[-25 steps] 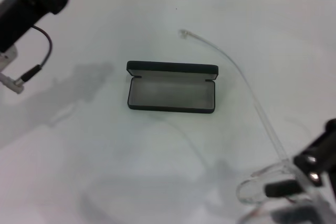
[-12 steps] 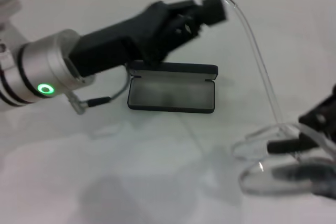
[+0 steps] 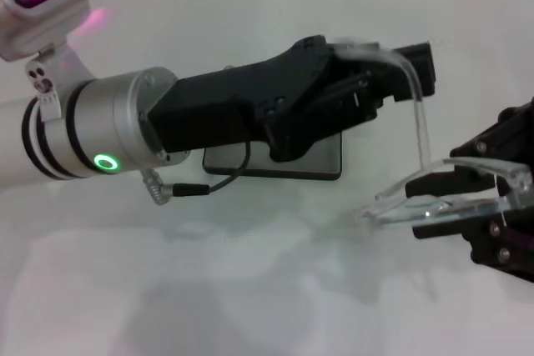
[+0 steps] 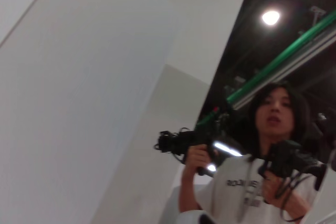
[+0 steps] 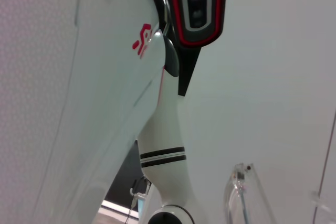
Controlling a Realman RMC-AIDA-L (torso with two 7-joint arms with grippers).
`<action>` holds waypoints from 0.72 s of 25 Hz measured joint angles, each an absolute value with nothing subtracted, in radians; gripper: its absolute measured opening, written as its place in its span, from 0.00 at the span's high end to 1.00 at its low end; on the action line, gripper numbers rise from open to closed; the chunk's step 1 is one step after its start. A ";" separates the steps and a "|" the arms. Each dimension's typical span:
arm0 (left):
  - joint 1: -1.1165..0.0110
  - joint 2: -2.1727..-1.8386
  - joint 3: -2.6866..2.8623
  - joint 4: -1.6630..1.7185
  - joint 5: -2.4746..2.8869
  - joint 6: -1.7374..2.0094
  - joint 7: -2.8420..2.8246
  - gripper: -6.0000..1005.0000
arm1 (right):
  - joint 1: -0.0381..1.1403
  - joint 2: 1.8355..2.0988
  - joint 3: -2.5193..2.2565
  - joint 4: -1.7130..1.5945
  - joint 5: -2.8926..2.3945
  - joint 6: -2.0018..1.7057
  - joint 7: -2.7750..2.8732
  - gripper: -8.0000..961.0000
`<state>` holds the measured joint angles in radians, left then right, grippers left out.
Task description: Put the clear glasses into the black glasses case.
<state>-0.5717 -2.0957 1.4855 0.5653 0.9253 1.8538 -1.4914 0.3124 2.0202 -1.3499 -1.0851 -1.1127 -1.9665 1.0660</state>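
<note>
The clear glasses (image 3: 442,193) hang above the white table at the right, lens low and one temple arm rising toward the centre. My right gripper (image 3: 480,214) is shut on the lens end. My left arm stretches across from the left, and my left gripper (image 3: 400,68) sits right at the raised temple arm's tip; the grip there is hidden. The black glasses case (image 3: 321,162) lies under the left arm, with only a strip of its near edge showing. A clear edge of the glasses (image 5: 244,192) shows in the right wrist view.
The white table (image 3: 209,273) spreads around the case, with a tiled wall along its far edge. A thin cable (image 3: 209,189) dangles from the left forearm. In the left wrist view a person (image 4: 262,145) holds hand controllers.
My left arm has swung in from the left, over the case, up to the temple arm. The right gripper has moved only a little, still holding the glasses.
</note>
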 joint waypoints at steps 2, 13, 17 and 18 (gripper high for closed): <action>-0.572 -2.096 1.488 0.566 0.925 1.873 -1.484 0.90 | 0.312 2.020 -1.348 -1.074 -1.111 -1.965 1.062 0.87; -0.575 -2.097 1.517 0.566 0.924 1.884 -1.465 0.90 | 0.314 2.022 -1.340 -1.050 -1.111 -1.955 1.056 0.87; -0.576 -2.096 1.527 0.566 0.924 1.884 -1.459 0.90 | 0.312 2.022 -1.339 -1.049 -1.110 -1.952 1.056 0.87; -0.576 -2.096 1.527 0.566 0.924 1.884 -1.459 0.90 | 0.312 2.022 -1.339 -1.049 -1.109 -1.951 1.056 0.87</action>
